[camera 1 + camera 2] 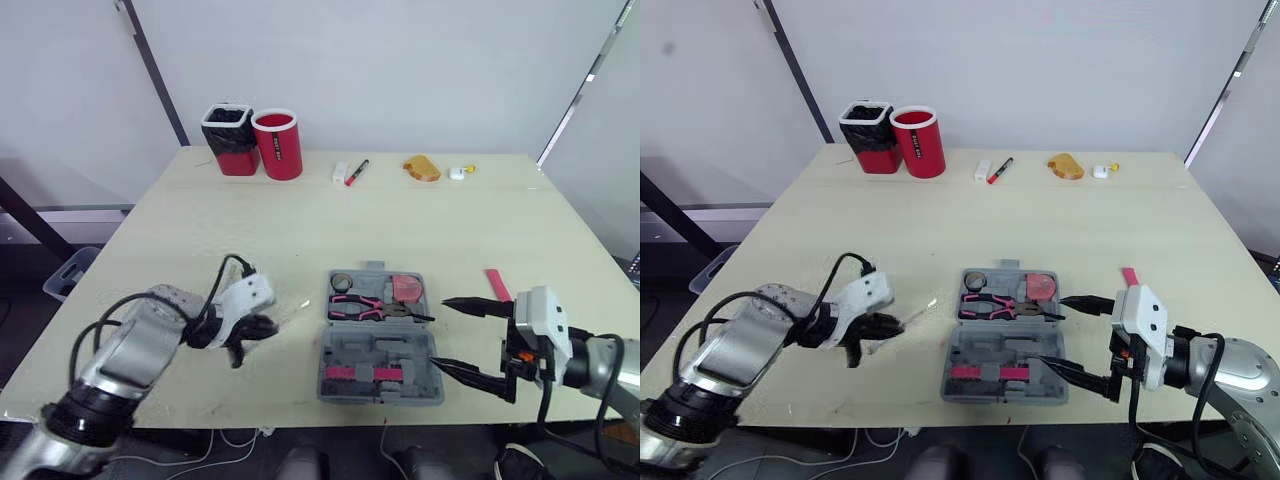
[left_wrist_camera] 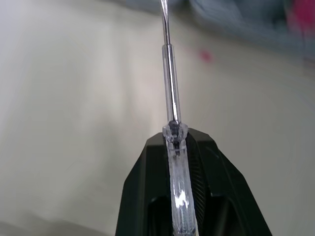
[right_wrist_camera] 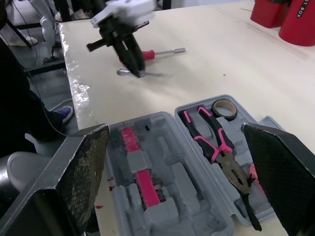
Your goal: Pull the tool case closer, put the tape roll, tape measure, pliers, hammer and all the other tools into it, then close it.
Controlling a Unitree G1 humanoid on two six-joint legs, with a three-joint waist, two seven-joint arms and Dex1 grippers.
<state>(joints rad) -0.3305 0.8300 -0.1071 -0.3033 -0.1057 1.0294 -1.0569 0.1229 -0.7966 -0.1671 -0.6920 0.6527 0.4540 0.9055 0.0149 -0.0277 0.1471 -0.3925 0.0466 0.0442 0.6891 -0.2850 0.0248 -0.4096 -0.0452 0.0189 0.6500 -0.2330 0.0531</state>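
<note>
The grey tool case (image 1: 345, 352) lies open near the table's front edge. In its far half sit the tape roll (image 1: 341, 283), the pink-handled pliers (image 1: 370, 308) and a red tape measure (image 1: 406, 288). My left gripper (image 1: 255, 330) hovers left of the case, shut on a clear-handled screwdriver (image 2: 178, 196) whose shaft (image 2: 170, 73) points toward the case. A red-handled screwdriver (image 3: 157, 52) lies on the table just behind that gripper. At the case's right edge my right gripper (image 1: 440, 332) stands open, holding nothing. A pink flat tool (image 1: 497, 284) lies right of the case.
Far back stand a red cup (image 1: 278, 143) and a black-and-red container (image 1: 229, 140). Along the back edge lie a marker (image 1: 356, 172), a white block (image 1: 340, 172), a yellowish item (image 1: 422, 168) and a small white piece (image 1: 457, 172).
</note>
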